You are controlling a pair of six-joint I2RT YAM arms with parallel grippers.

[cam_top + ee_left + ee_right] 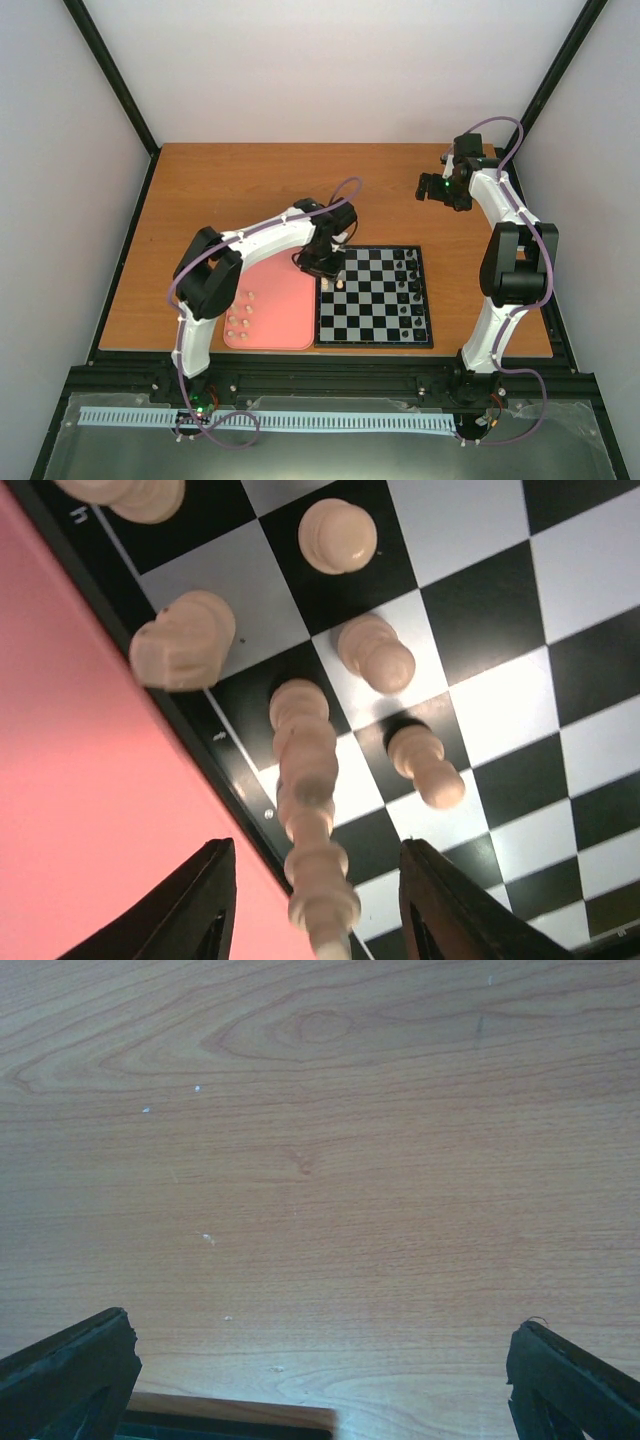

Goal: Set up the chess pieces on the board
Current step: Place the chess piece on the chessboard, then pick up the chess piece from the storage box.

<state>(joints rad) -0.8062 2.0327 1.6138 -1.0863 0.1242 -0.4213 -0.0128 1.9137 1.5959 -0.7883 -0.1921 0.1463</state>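
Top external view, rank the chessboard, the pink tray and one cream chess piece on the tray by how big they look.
1. chessboard, largest.
2. pink tray, slightly smaller, though the left arm hides its far corner.
3. cream chess piece on the tray, by far the smallest.

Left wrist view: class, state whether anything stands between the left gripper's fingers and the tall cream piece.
Nothing visible does. The tall cream piece stands on the board between the fingers of the left gripper, with a clear gap on each side.
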